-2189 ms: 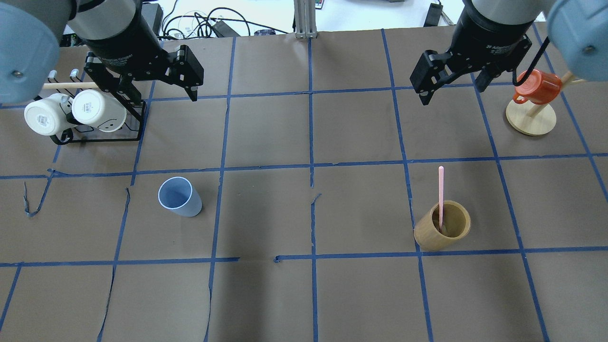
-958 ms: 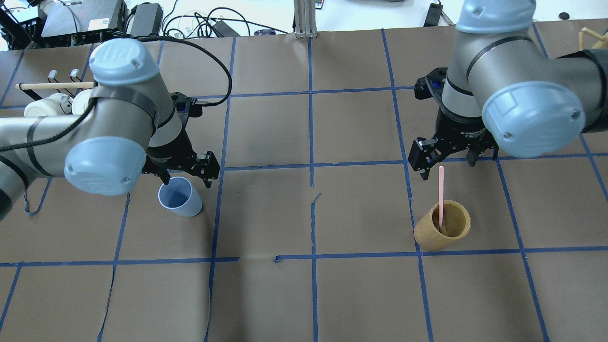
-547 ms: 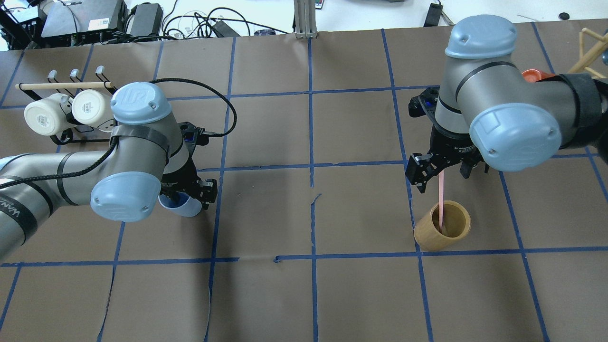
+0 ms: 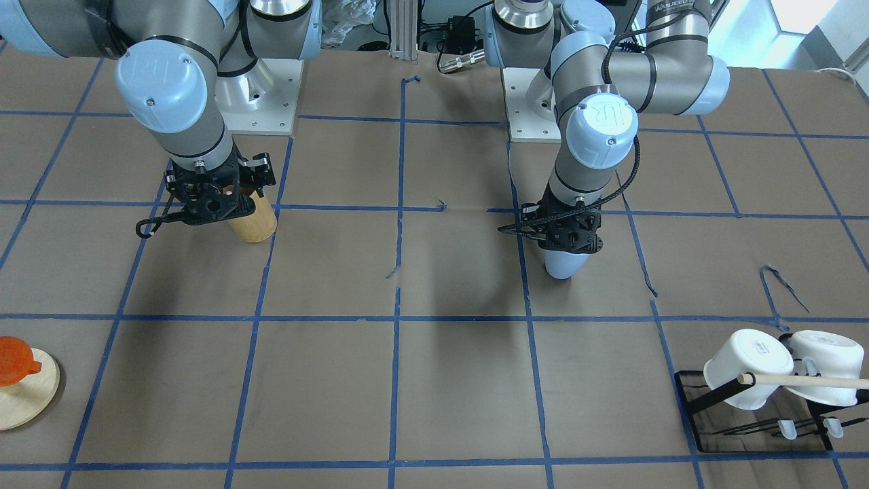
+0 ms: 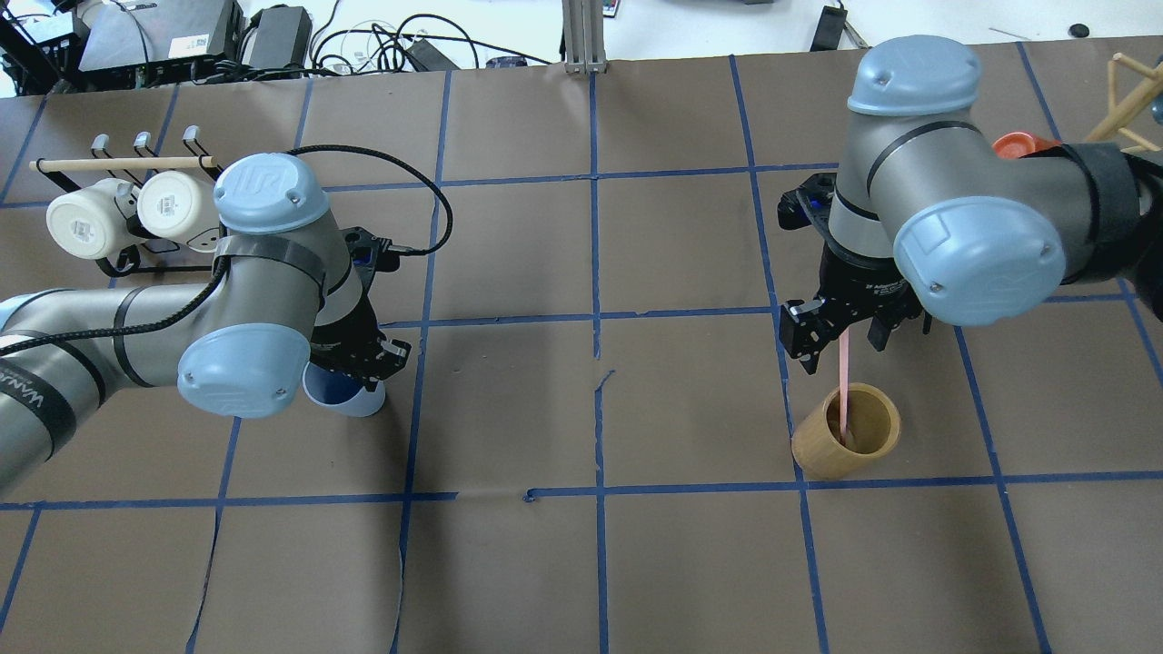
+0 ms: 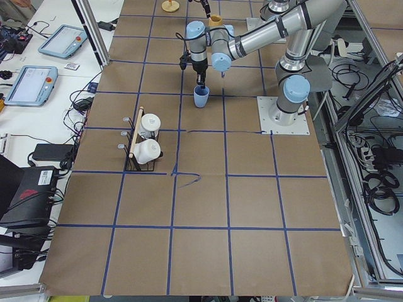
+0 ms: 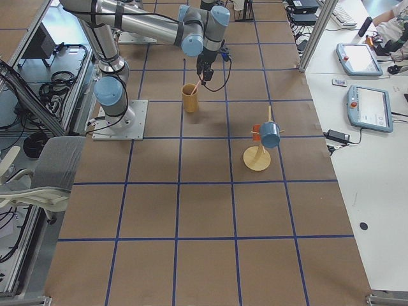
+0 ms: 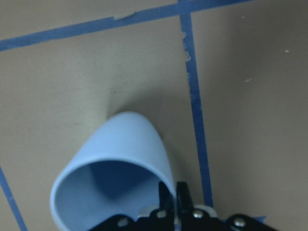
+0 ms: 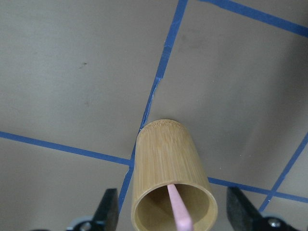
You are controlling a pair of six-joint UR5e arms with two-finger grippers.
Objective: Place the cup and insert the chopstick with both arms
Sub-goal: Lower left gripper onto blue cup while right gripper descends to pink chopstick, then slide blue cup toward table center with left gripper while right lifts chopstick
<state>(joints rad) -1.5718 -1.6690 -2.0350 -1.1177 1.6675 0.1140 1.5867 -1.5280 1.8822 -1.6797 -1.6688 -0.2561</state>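
Note:
The light blue cup (image 5: 356,400) stands upright left of the centre; it also shows in the front view (image 4: 563,263). My left gripper (image 5: 350,368) is down over it and shut on its rim, one finger inside and one outside the wall (image 8: 120,154). A pink chopstick (image 5: 844,381) leans in the tan bamboo cylinder (image 5: 845,445) on the right. My right gripper (image 5: 840,341) is open and straddles the chopstick's upper part. In the right wrist view its fingers (image 9: 108,209) stand wide on either side of the chopstick (image 9: 179,211) without touching it.
A black rack (image 5: 136,263) with two white mugs and a wooden rod stands at the back left. A wooden mug stand (image 4: 20,397) with an orange mug (image 5: 1018,143) is at the back right. Cables lie beyond the table's back edge.
Both arms came in from the back and lowered. My left gripper closed on the cup's rim. My right gripper came well down around the chopstick and stayed open.

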